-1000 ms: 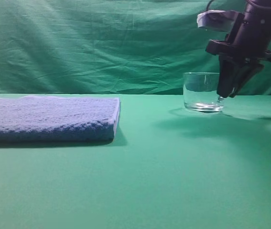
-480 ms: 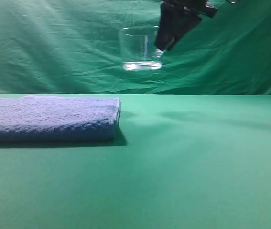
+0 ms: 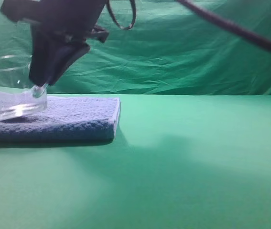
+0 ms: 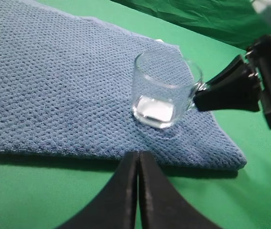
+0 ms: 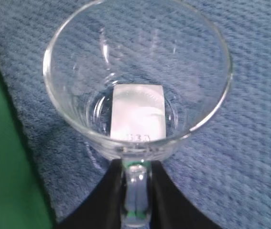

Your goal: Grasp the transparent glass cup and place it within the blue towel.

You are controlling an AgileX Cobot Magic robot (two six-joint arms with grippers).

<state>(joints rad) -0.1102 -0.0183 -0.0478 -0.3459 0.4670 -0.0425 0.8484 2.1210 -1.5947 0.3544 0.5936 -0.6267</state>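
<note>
The transparent glass cup [image 3: 10, 93] is held tilted just above the blue towel [image 3: 80, 118], at the left of the exterior view. My right gripper [image 3: 38, 87] reaches across from above and is shut on the cup's small looped handle. In the right wrist view the two black fingers [image 5: 111, 191] flank the handle, with the right gripper [image 5: 136, 168] just behind the cup [image 5: 137, 71] over the towel [image 5: 254, 157]. The left wrist view shows the cup [image 4: 163, 90] near the towel's [image 4: 54, 81] right end, held by the right gripper [image 4: 198, 94]. My left gripper [image 4: 138, 154] hangs shut and empty in front of the towel's near edge.
Green cloth covers the table [image 3: 197, 162] and hangs as a backdrop [image 3: 197, 47]. A black cable [image 3: 231, 28] runs from the right arm across the top right.
The right gripper lifted the cup from the table's right side, carried it high across to the left, and is lowering it toward the towel.
</note>
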